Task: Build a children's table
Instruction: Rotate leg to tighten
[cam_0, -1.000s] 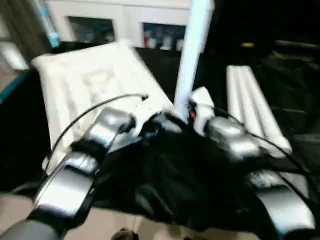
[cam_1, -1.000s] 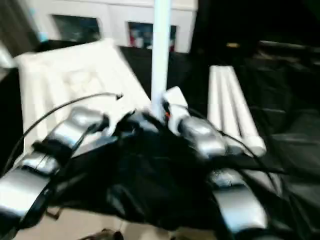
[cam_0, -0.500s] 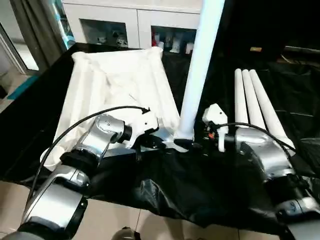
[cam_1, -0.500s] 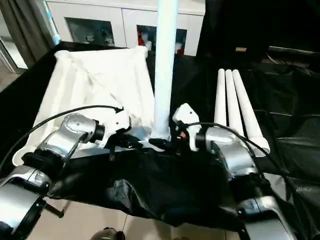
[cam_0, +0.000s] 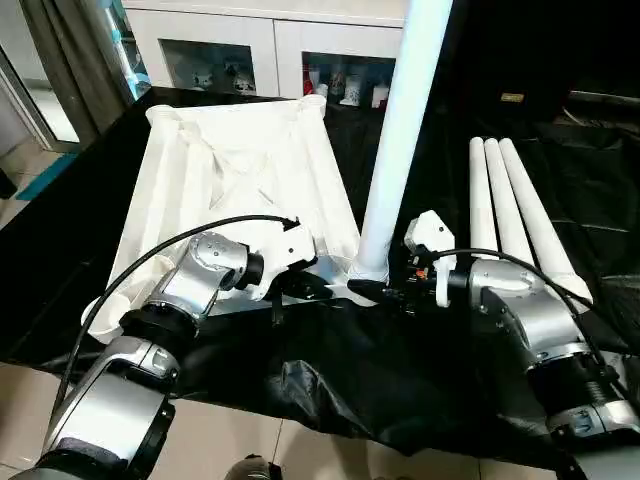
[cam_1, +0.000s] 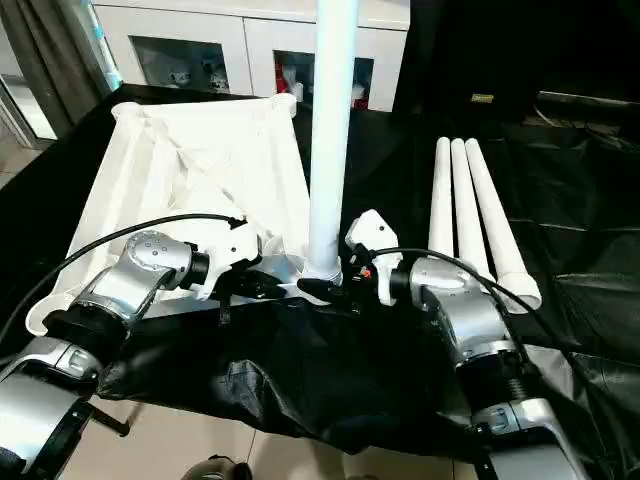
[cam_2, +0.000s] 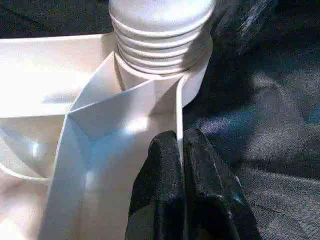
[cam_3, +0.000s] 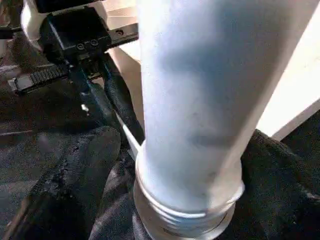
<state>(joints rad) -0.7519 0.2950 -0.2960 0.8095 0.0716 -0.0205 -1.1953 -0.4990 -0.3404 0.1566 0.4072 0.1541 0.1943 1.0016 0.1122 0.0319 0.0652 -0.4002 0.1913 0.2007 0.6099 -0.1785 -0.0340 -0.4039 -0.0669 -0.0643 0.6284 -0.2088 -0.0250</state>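
The white tabletop (cam_0: 230, 170) lies underside up on the black-covered bench. One white leg (cam_0: 400, 130) stands upright in its near right corner socket (cam_2: 195, 80), with thread ridges (cam_2: 160, 45) showing above the socket. My left gripper (cam_0: 318, 287) is shut on the tabletop's thin rim (cam_2: 178, 107) just beside that socket. From the right, my right gripper (cam_0: 372, 291) reaches in open, its jaws straddling the leg's base. One finger (cam_3: 85, 170) sits close beside the leg (cam_3: 190, 100) with a narrow gap.
Three more white legs (cam_0: 505, 200) lie side by side on the black cloth (cam_0: 330, 370) to the right. A white cabinet (cam_0: 260, 50) with glass doors stands behind the bench. The bench's near edge and the tiled floor (cam_0: 220, 450) are below my forearms.
The head camera has swung and steadied, so the whole picture shifted. Both grippers, the leg and the tabletop hold the same places relative to each other.
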